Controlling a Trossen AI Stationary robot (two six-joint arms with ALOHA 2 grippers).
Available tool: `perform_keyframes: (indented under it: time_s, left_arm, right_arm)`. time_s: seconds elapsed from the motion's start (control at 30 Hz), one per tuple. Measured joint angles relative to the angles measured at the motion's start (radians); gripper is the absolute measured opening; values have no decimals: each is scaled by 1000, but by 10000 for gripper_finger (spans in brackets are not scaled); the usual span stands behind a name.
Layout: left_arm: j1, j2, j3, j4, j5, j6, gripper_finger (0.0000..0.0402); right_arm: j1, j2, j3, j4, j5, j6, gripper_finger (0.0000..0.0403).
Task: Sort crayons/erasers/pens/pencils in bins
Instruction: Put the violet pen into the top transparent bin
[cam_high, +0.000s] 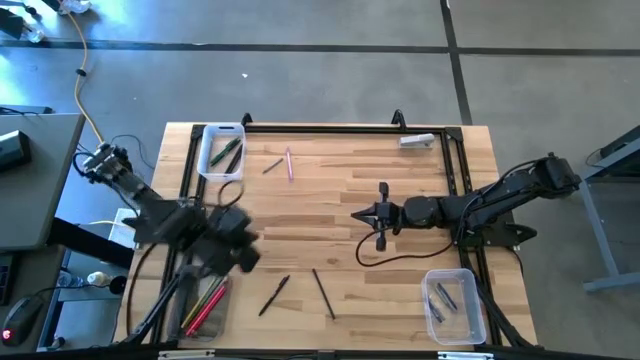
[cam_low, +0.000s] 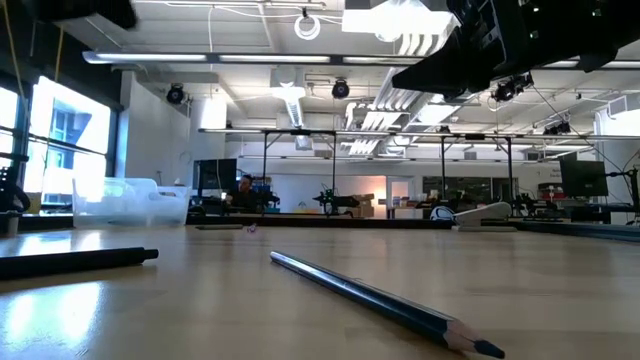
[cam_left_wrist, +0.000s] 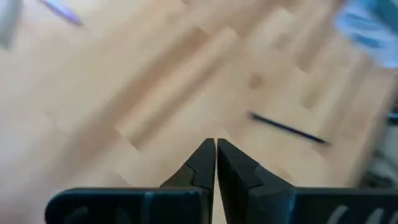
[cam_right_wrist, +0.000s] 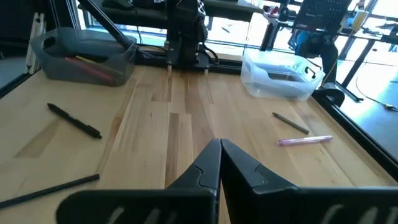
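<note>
Loose on the wooden table lie a pink pen (cam_high: 289, 165), a grey pencil (cam_high: 272, 166), a black pen (cam_high: 275, 293) and a dark pencil (cam_high: 322, 293). A white-rimmed clear bin (cam_high: 222, 150) at the far left holds green and dark sticks. A grey bin (cam_high: 205, 305) at the near left holds red, pink and yellow sticks. A clear bin (cam_high: 452, 305) at the near right holds grey ones. My left gripper (cam_high: 245, 250) hovers blurred beside the grey bin, shut and empty (cam_left_wrist: 215, 146). My right gripper (cam_high: 358, 214) hangs over the table's middle, shut and empty (cam_right_wrist: 219, 146).
A white oblong object (cam_high: 417, 141) lies near the far right corner. A black frame (cam_high: 330, 128) runs along the table's far edge and sides. Bare wood lies between the loose sticks in the middle. A cable (cam_high: 400, 255) loops under my right arm.
</note>
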Motion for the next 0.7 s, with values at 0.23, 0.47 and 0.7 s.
perform_keyframes:
  time_s: [0.23, 0.47, 0.7]
  left_arm:
    - [380, 88, -1, 231, 32, 433, 0]
    - [684, 267, -2, 425, 176, 682, 0]
    - [917, 414, -3, 442, 274, 726, 0]
  right_arm:
    - [0, 0, 0, -9, 0, -1, 0]
    - [0, 0, 0, -25, 0, 1, 0]
    - [19, 0, 0, -43, 0, 0, 0]
